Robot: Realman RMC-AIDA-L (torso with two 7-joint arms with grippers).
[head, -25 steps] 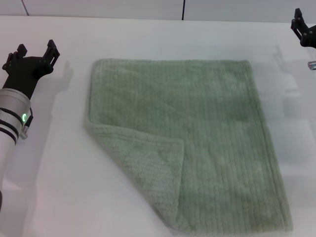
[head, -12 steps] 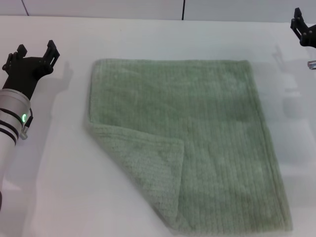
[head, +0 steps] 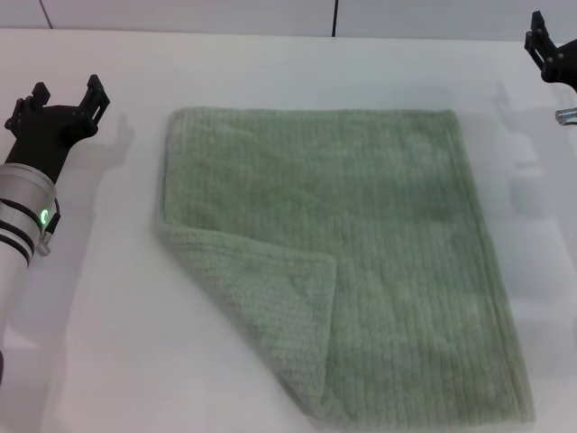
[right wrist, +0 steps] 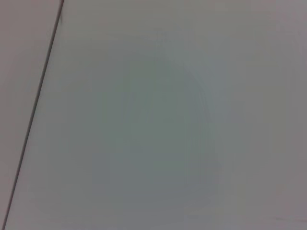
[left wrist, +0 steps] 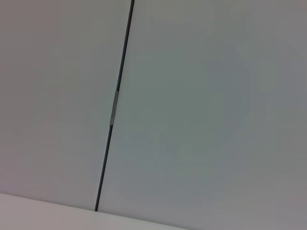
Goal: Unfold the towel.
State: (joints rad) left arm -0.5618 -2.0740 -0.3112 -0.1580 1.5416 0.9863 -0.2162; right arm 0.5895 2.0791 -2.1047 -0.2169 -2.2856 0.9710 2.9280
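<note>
The white surface (head: 108, 343) is carrying the towel (head: 379, 225), which is lying flat across its middle. The towel's near left corner is lying folded over onto the cloth, forming a triangular flap, while the other corners are lying spread out. The left gripper (head: 63, 97) is hovering over the surface well to the left of the towel's far edge, its jaws standing released and holding nothing. The right gripper (head: 547, 51) is showing only partly at the far right edge, well apart from the towel; its jaws are standing open.
</note>
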